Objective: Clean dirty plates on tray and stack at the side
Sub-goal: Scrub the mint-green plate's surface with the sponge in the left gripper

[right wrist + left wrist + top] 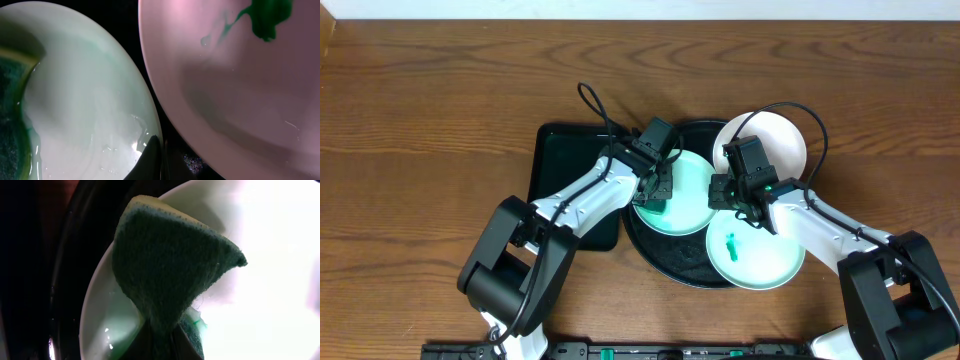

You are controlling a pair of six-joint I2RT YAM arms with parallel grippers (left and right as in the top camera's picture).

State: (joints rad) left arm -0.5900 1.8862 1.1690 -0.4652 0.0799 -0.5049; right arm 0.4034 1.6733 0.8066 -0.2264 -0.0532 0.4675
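The round black tray [655, 250] holds a wet mint plate [685, 200] at its left and a second mint plate [765, 262] with a green smear [730, 244] at the front right. A white plate [775, 140] lies at the back right. My left gripper [655, 193] is shut on a green sponge [170, 265] and presses it on the wet mint plate [110, 325]. My right gripper [725, 192] is shut on that plate's right rim [145, 125]. The white plate lies right beside it in the right wrist view.
A smaller black rectangular tray [565, 160] lies to the left of the round tray, under my left arm. The wooden table [430, 120] surrounds both trays. Cables loop over both wrists.
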